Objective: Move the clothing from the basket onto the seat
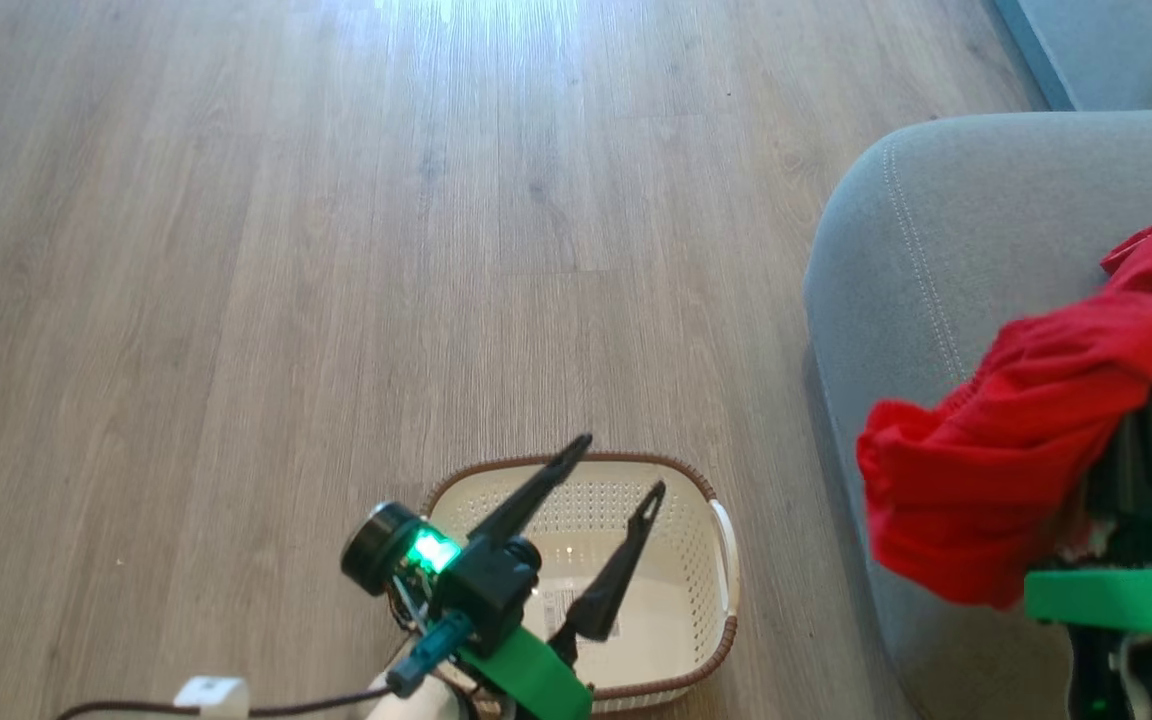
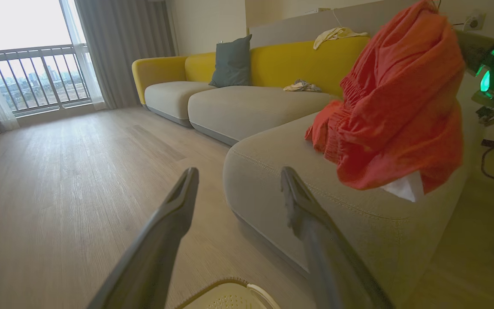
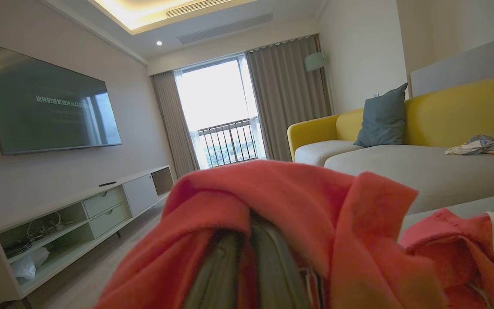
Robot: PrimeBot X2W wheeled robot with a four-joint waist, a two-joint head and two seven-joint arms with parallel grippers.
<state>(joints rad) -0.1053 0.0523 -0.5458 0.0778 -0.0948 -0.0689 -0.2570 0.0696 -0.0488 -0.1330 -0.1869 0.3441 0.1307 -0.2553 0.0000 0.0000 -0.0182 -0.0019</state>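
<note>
Red clothing [image 1: 1016,450] drapes over the right gripper [image 3: 249,240], hiding its fingertips and grip, while the head view's right edge cuts off the seat [image 1: 936,250].

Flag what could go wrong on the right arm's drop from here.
1. The red garment is draped over and around the right gripper, covering its fingers. When the jaws open it may snag and hang there rather than drop.
2. It hangs near the rounded corner of the seat, close to the edge. Released here, it could slide off onto the floor.
</note>
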